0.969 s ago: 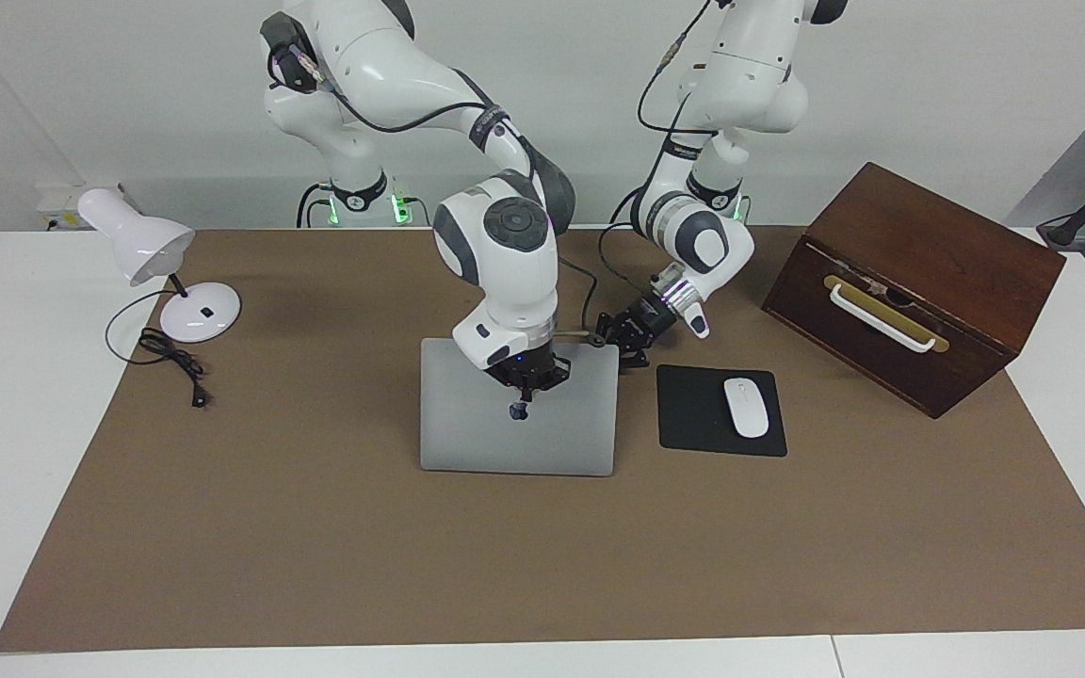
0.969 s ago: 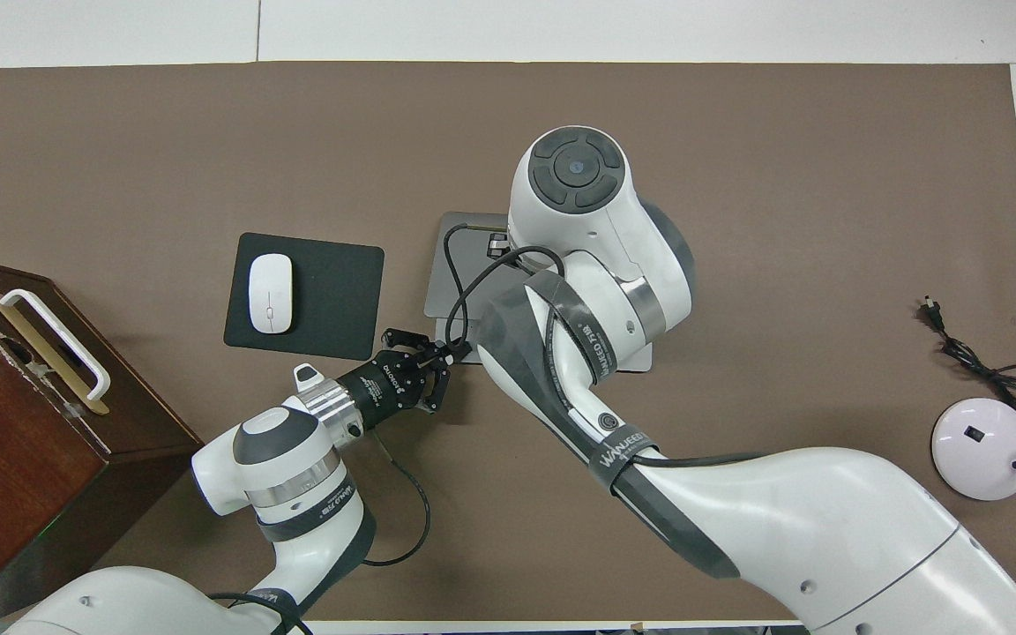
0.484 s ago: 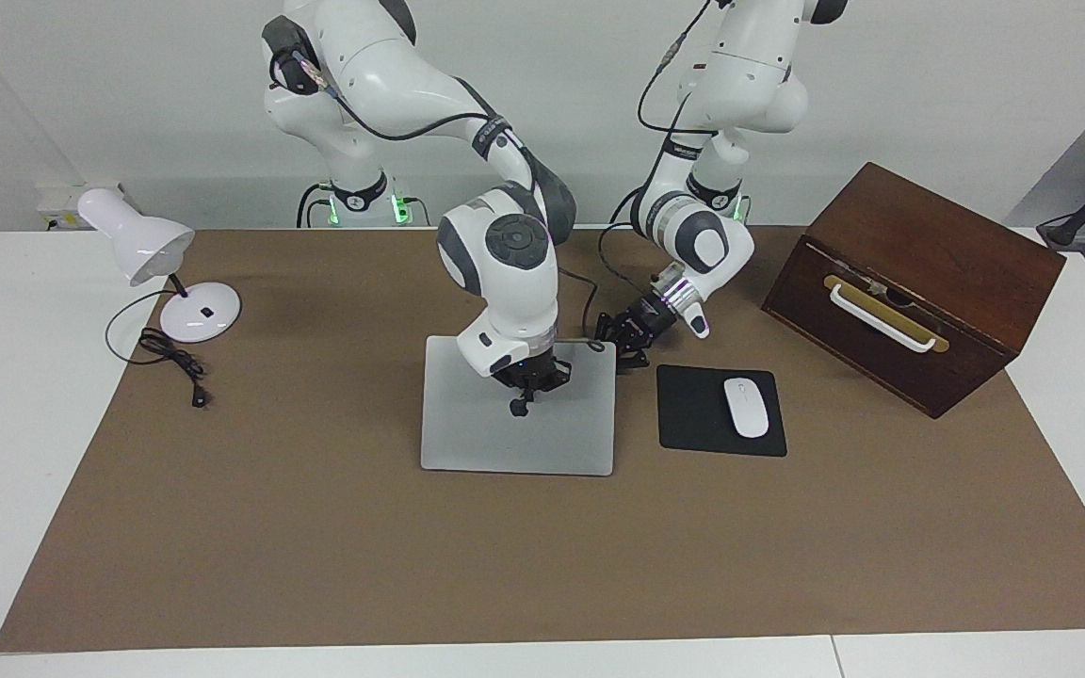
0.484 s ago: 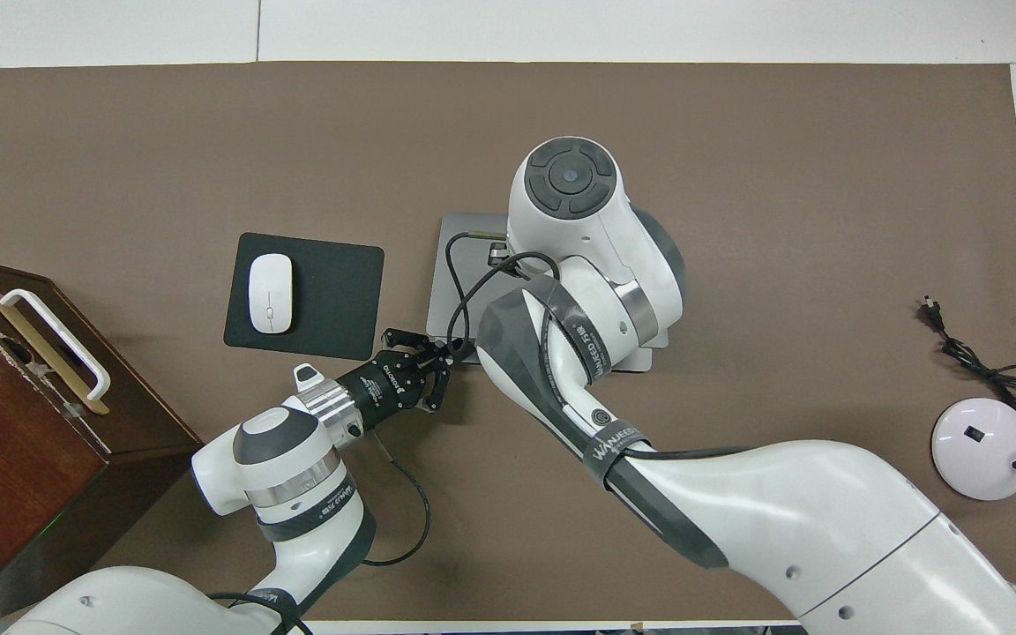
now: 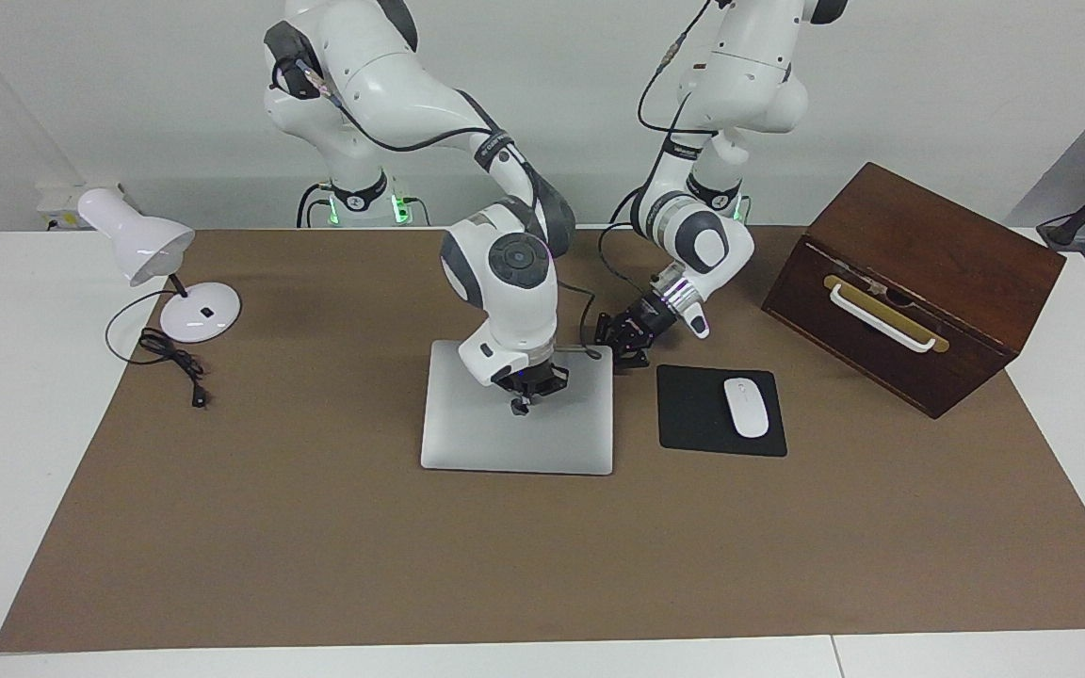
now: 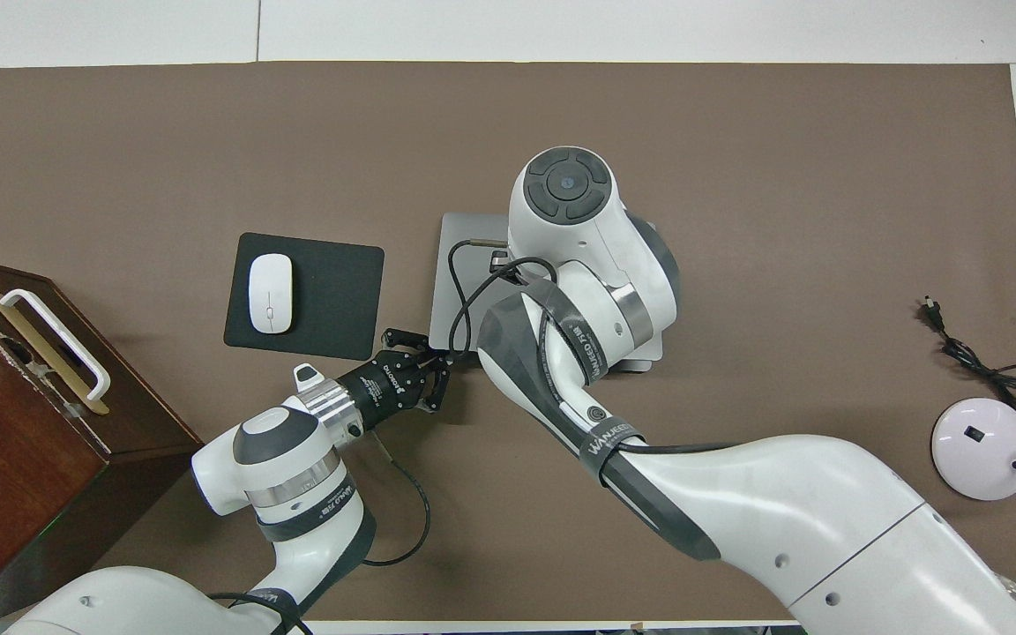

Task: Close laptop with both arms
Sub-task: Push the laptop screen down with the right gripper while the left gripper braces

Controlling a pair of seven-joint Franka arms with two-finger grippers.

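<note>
Laptop [image 5: 516, 428] lid nearly flat, almost closed. Right tool [image 5: 519, 405] pressed together, tip on lid. Left tool [image 5: 620, 341] pressed together at laptop's corner nearest robots.

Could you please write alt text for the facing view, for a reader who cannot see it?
The right hand, shut, presses down on the lid of a silver laptop lying nearly flat on a brown mat, while the left hand, also shut, sits at the laptop's robot-side corner. A mouse on a black mousepad lies beside it.
</note>
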